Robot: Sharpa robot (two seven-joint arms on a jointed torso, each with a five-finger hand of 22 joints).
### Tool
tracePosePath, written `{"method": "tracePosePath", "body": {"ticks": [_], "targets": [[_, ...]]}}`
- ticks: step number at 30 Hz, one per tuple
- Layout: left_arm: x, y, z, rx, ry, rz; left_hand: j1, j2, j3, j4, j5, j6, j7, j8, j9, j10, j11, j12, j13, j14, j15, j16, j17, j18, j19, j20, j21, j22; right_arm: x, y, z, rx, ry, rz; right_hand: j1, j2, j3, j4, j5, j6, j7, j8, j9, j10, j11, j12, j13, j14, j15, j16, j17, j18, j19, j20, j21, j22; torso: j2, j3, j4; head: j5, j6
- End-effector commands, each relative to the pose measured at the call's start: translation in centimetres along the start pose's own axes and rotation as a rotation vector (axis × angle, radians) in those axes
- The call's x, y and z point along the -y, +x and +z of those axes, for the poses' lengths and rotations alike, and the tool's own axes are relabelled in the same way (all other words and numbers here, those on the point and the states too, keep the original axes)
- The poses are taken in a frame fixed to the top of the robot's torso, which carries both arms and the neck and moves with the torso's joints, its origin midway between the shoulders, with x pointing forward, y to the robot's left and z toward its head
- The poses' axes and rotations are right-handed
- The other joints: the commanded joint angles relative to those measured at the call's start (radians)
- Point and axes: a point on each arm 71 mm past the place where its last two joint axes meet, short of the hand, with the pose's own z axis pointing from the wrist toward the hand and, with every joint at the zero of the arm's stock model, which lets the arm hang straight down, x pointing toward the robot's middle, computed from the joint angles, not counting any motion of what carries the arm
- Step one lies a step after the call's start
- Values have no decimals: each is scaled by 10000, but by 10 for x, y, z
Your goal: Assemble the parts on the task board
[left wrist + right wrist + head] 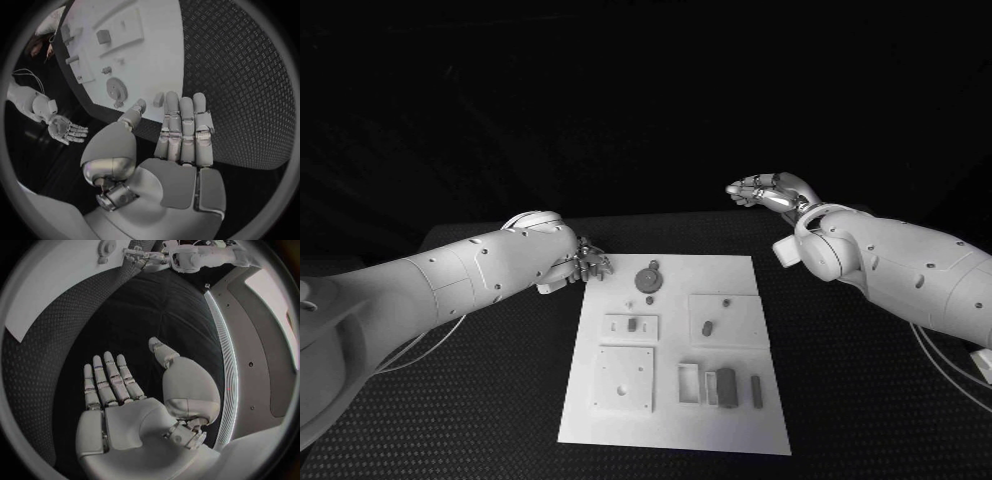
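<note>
Hands both empty. Left hand flat, fingers straight, at task board far corner. Right hand w/ fingers apart, well off it.

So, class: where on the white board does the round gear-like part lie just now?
In the head view the round part lies near the task board's far edge, toward its left side, just right of the left hand.

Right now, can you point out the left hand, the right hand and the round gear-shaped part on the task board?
left hand point(586, 264), head view, on its fingers by the board's far left corner.
right hand point(764, 190), head view, middle of the raised hand.
gear-shaped part point(648, 277), head view, centre of the disc.
</note>
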Motion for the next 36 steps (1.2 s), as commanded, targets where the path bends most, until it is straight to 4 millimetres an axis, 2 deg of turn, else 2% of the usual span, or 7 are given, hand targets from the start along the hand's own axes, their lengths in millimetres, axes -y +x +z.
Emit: {"method": "tracePosePath", "body": {"ticks": [1, 10, 11, 12, 20, 30, 36], "targets": [[1, 2, 0, -205, 84, 5, 8, 98, -23, -79, 147, 89, -17, 32, 17, -48, -23, 39, 12, -46, 1, 67, -10, 125, 19, 39, -37, 214, -1, 2, 0, -157, -143, 20, 13, 63, -22, 32, -4, -58, 482, 58, -16, 54, 1, -61, 2, -10, 50, -46, 9, -91, -58, -1, -41, -1, 5, -6, 0, 6, 6], [2, 2, 0, -147, 120, -26, 181, 555, 3, -286, 259, 148, -39, 81, 21, -22, -44, 57, 13, -27, -4, 91, -27, 121, 40, 36, -32, 219, -1, 2, 0, -170, -139, 24, 14, 66, -24, 32, -4, -60, 483, 61, -19, 55, 1, -65, 2, -11, 51, -47, 11, -92, -56, -2, -41, 19, 5, -7, 0, 5, -4], [2, 2, 0, -158, 118, -21, 396, 475, 392, -125, -259, 164, -47, 90, 13, -9, -47, 55, 3, -11, -14, 87, -45, 118, 85, 41, -28, 206, -1, 2, 0, -170, -140, 24, 15, 66, -24, 32, -4, -61, 483, 62, -19, 55, 1, -65, 2, -11, 51, -48, 11, -92, -55, -2, -40, 24, 5, -10, 1, 2, -2], [2, 2, 0, -158, 110, -21, 636, 82, 1241, 454, -423, 182, -25, 104, 1, 21, -30, 54, -11, 18, 8, 92, -70, 85, 135, 68, -34, 205, -1, 2, 1, -172, -139, 24, 15, 66, -24, 32, -4, -61, 483, 62, -19, 56, 1, -66, 2, -11, 51, -48, 11, -92, -58, -2, -44, 8, 5, -11, 1, 2, 0], [1, 2, 0, -210, 85, -101, 854, 317, 1276, 219, -425, 248, -62, 176, 35, 36, -61, 82, 2, 25, -2, 128, -68, 100, 105, 35, 6, 241, -1, 2, 1, -178, -133, 25, 17, 69, -26, 32, -4, -64, 484, 65, -22, 58, 2, -69, 2, -11, 53, -48, 13, -92, -57, -3, -46, 18, 6, -7, 1, 1, -14], [-3, 2, 0, -390, 7, -599, 1397, 862, 1486, -242, -402, 699, -269, 567, 327, 337, -240, 252, 73, 268, -81, 287, -31, 101, 270, -34, 197, 248, -1, 2, 1, -176, -132, 24, 17, 73, -28, 33, -4, -65, 485, 70, -24, 60, 4, -73, 1, -11, 55, -50, 15, -92, -55, -4, -47, 32, 7, -5, 0, -3, -31], [-5, 1, -2, -187, 71, -1165, 1537, 856, 1529, -325, -404, 879, -367, 701, 445, 551, -336, 373, 142, 467, -150, 400, 11, 115, 437, -105, 353, 252, -1, 2, 1, -178, -136, 25, 14, 76, -31, 36, -4, -66, 484, 73, -26, 62, 3, -76, 1, -13, 55, -51, 17, -93, -57, -3, -52, 27, 3, 1, -2, -2, -33]]}}
